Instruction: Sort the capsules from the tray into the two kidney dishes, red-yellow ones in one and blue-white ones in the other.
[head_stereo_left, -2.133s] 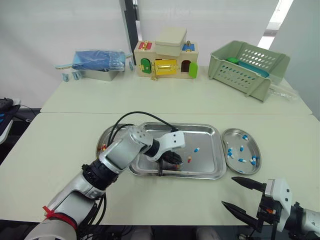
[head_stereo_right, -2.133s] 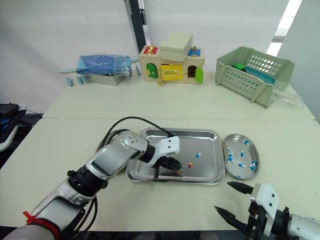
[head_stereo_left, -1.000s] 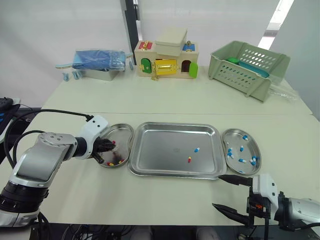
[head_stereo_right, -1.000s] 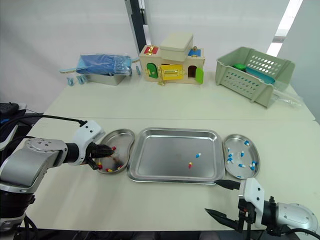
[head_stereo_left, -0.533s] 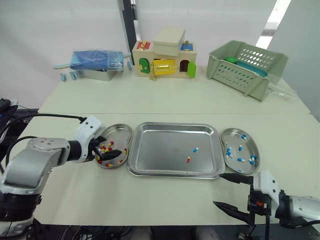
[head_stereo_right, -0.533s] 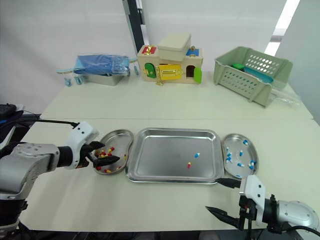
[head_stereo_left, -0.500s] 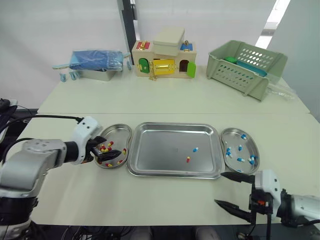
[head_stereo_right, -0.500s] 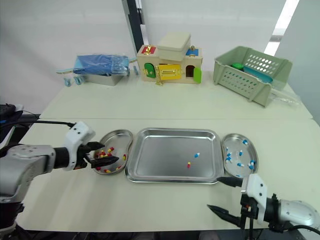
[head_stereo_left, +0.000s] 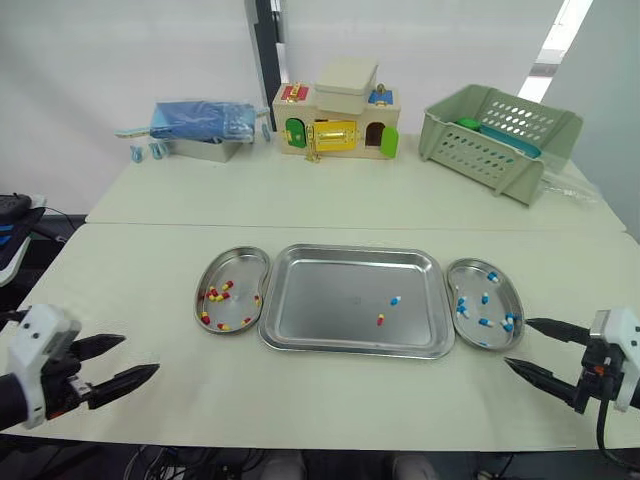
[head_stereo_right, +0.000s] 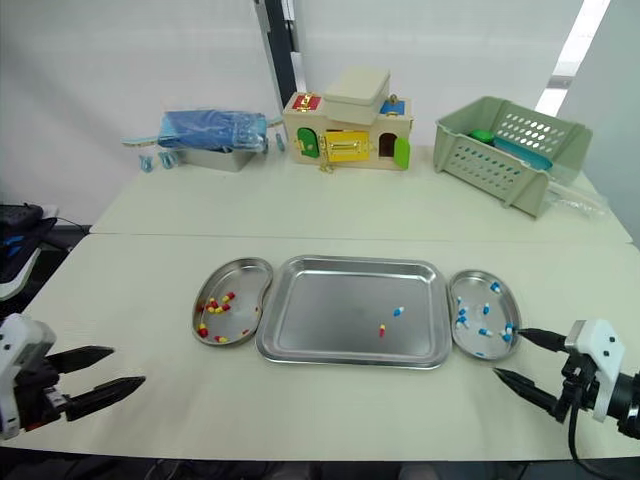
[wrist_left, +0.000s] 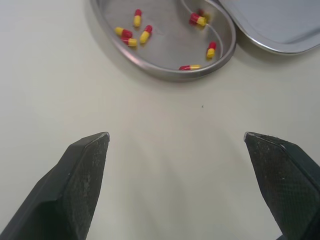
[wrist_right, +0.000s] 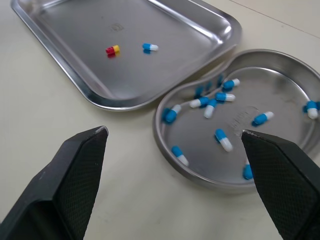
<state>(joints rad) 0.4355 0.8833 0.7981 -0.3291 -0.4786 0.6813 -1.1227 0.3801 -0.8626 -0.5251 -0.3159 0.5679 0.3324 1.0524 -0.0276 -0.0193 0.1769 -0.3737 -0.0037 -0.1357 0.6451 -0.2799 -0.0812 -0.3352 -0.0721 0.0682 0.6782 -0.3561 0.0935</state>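
You have two capsules lying in the tray (head_stereo_left: 350, 250), right of centre: a red-yellow capsule (head_stereo_left: 380, 319) and a blue-white capsule (head_stereo_left: 395, 299), seemingly not touching. The left kidney dish (head_stereo_left: 240, 270) holds red-yellow ones, the right kidney dish (head_stereo_left: 484, 260) blue-white. The left gripper (head_stereo_left: 140, 355) and right gripper (head_stereo_left: 517, 342) hover spread wide, empty.

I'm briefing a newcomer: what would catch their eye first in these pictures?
The steel tray in the middle holds two capsules, one blue-white, one red-yellow. Kidney dishes flank it: the left dish with red-yellow capsules, the right dish with blue-white ones. The left pincer and right pincer hang open over the table at either side.
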